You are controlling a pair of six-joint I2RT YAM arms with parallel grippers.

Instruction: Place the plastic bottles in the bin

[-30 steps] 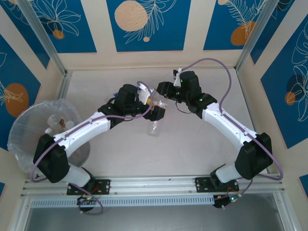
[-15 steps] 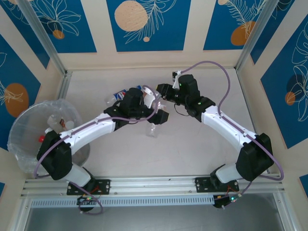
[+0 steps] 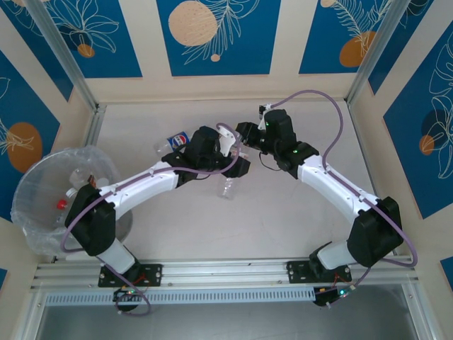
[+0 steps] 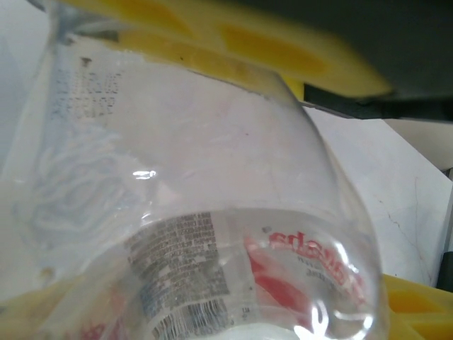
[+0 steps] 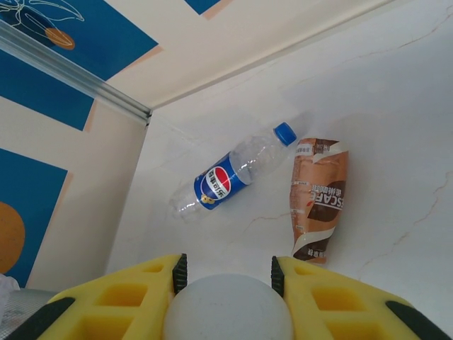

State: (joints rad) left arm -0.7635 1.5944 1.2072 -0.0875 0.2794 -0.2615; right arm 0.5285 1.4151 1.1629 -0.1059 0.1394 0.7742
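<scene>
A pale surface (image 3: 283, 219) lay between cream walls with blue, orange-dotted panels (image 3: 248, 42); aluminium posts (image 3: 60, 53) framed the far corners.

Pale table (image 5: 396, 106) with a blue-labelled bottle (image 5: 219, 184) and a brown-labelled bottle (image 5: 318, 202) flat, just beside each other.

Bin (image 3: 28, 212) far left beside table (image 3: 283, 212) with bottles (image 3: 79, 178) in it, Pepsi bottle (image 5: 226, 176) and Nescafe bottle (image 5: 318, 202) lying just beside each other back-left of centre, 1 bottle (image 3: 226, 188) mid-table in right gripper.
</scene>
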